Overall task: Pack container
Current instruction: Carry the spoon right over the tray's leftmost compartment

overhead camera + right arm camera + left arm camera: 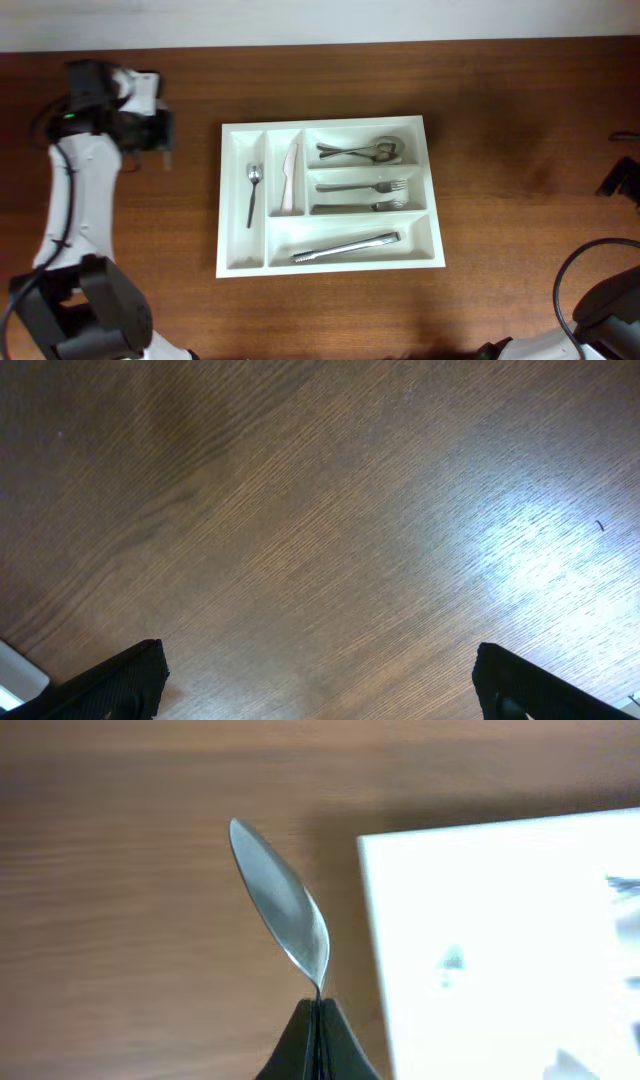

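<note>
Cutlery tray (243,255) mid-worktop (500,80), one spoon (285,910) left to stow.
Tray sits centred, mostly filled. Left pincer (318,1020), clamped tight on the spoon's handle, hangs just off the tray's edge. Right pincer (320,680) gapes wide, empty, well away. Next, I'd judge: carry the spoon over a matching slot, lower, release.
</note>
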`<state>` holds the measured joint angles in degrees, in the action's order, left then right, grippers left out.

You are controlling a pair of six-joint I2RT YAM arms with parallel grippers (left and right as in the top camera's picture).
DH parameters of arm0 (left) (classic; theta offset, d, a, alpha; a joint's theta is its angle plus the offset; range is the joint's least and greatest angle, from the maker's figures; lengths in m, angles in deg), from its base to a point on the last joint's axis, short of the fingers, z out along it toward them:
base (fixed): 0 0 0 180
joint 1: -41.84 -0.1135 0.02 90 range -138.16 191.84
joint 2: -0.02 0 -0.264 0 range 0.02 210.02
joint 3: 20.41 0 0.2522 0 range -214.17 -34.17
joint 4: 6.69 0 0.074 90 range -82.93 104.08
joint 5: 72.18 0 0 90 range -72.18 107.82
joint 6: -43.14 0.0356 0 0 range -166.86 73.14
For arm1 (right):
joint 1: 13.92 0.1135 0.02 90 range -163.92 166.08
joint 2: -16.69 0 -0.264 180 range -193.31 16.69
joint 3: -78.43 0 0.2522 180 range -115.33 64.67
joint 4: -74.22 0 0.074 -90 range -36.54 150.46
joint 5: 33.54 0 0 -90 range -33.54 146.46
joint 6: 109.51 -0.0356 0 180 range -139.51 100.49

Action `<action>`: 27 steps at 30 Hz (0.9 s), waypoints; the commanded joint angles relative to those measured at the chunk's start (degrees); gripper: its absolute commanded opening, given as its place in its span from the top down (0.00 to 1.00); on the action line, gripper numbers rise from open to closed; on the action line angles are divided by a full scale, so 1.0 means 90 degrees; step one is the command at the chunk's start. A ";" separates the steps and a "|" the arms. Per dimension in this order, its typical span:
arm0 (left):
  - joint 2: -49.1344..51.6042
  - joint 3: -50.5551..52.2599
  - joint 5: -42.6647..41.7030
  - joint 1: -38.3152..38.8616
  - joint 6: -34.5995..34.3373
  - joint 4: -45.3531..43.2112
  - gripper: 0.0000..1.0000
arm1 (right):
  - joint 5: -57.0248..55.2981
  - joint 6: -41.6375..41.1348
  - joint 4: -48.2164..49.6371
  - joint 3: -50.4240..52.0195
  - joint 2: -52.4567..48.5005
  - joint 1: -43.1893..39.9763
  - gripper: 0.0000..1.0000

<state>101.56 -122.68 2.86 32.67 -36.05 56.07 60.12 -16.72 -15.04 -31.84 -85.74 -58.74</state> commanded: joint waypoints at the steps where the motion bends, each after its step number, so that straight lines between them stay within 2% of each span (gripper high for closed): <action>1: 0.0000 0.0039 -0.0151 0.0568 -0.0274 0.0420 0.98 | -0.0080 -0.0053 0.0015 0.0007 0.0022 0.0019 0.01; 8: 0.0002 0.0041 -0.0131 0.1564 -0.0583 0.0993 0.98 | -0.0080 -0.0053 0.0012 0.0007 0.0022 0.0019 0.01; 13: 0.0017 0.0061 0.0389 0.1982 -0.0930 0.1020 0.98 | -0.0080 -0.0053 0.0012 0.0007 0.0022 0.0019 0.01; 17: 0.0063 0.0238 0.0974 0.2103 -0.1396 0.0988 0.98 | -0.0080 -0.0053 0.0012 0.0007 0.0022 0.0019 0.01; 22: 0.0197 0.0648 0.0998 0.2096 -0.1994 0.0891 0.98 | -0.0080 -0.0053 0.0015 0.0007 0.0022 0.0019 0.01; 27: 0.0420 0.0821 0.1001 0.2103 -0.2033 0.0789 0.98 | -0.0080 -0.0053 0.0012 0.0007 0.0022 0.0019 0.01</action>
<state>103.77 -116.26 10.90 51.62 -52.31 63.61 60.12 -16.72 -15.06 -31.84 -85.74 -58.74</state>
